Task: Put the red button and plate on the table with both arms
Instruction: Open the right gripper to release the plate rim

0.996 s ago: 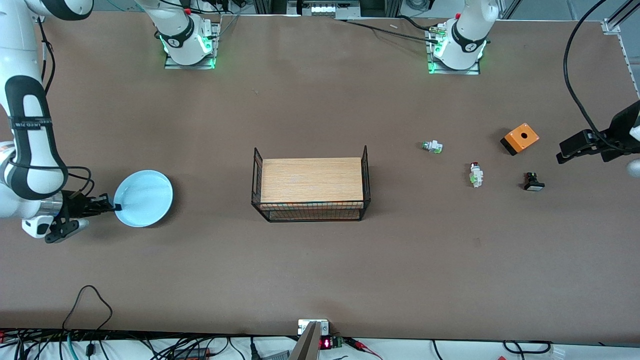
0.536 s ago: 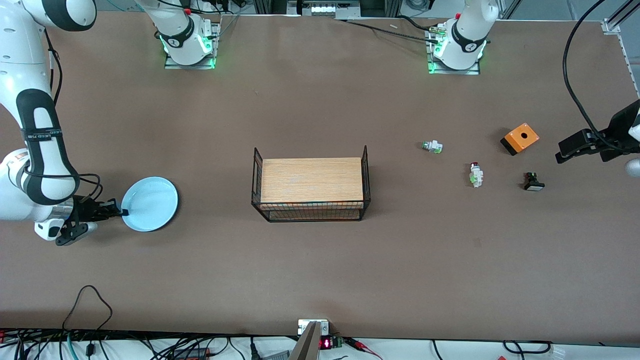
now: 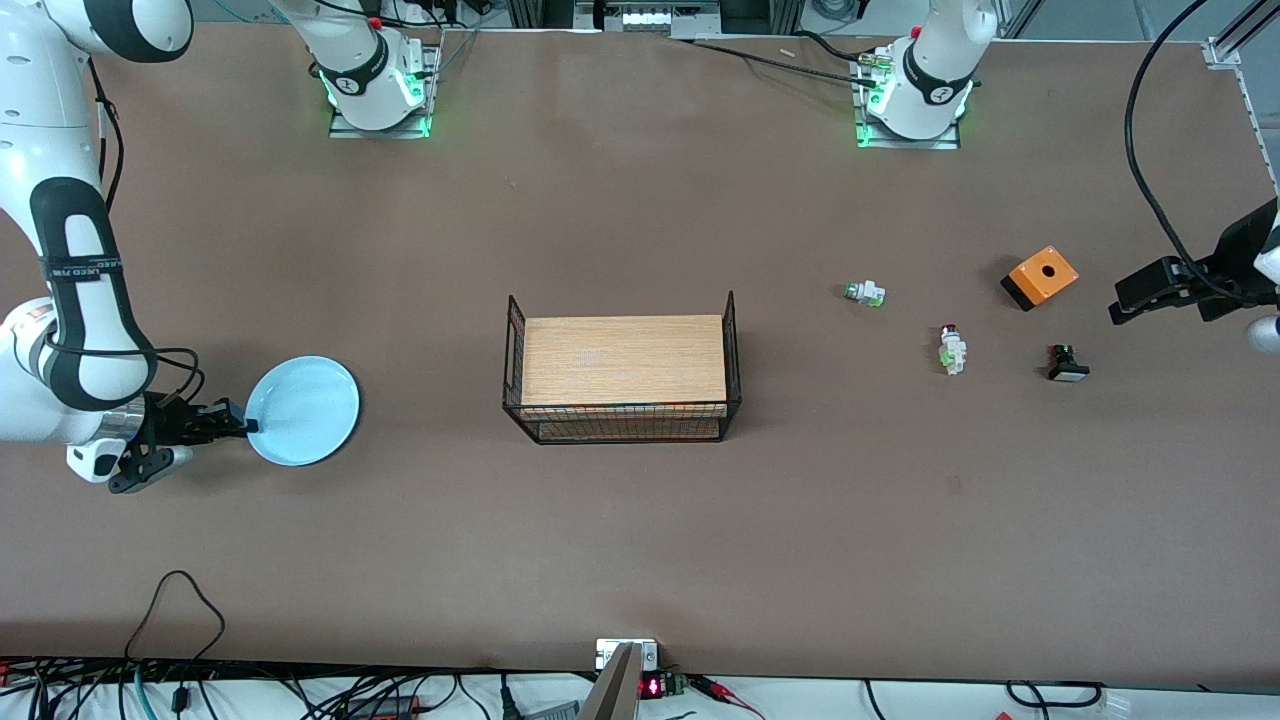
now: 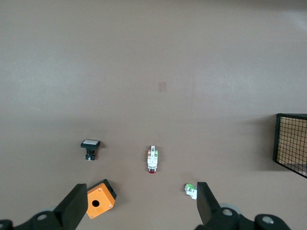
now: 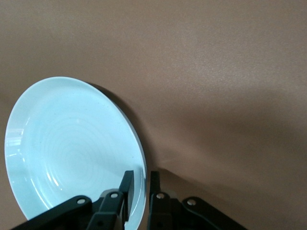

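The pale blue plate [image 3: 302, 410] [image 5: 72, 153] lies on the brown table [image 3: 620, 550] at the right arm's end. My right gripper [image 3: 240, 425] [image 5: 140, 179] straddles the plate's rim, open only a little: a thin dark gap shows between the rim and the outer finger [image 5: 154, 184]. The red button [image 3: 951, 349] [image 4: 152, 159], whitish with a dark red cap, lies on its side on the table toward the left arm's end. My left gripper [image 3: 1128, 303] [image 4: 140, 196] hangs open and holds nothing, above the table near that end's edge, beside the orange box.
A black wire basket with a wood floor [image 3: 624, 372] [image 4: 291, 143] stands mid-table. Near the red button lie a white-and-green switch part [image 3: 864, 293] [image 4: 191, 190], an orange box with a hole [image 3: 1040, 276] [image 4: 98, 205] and a black switch part with a white face [image 3: 1067, 364] [image 4: 89, 146].
My right arm carried the plate a short way toward the basket and nearer the front camera; the plate now rests on the table. The left arm has hardly moved.
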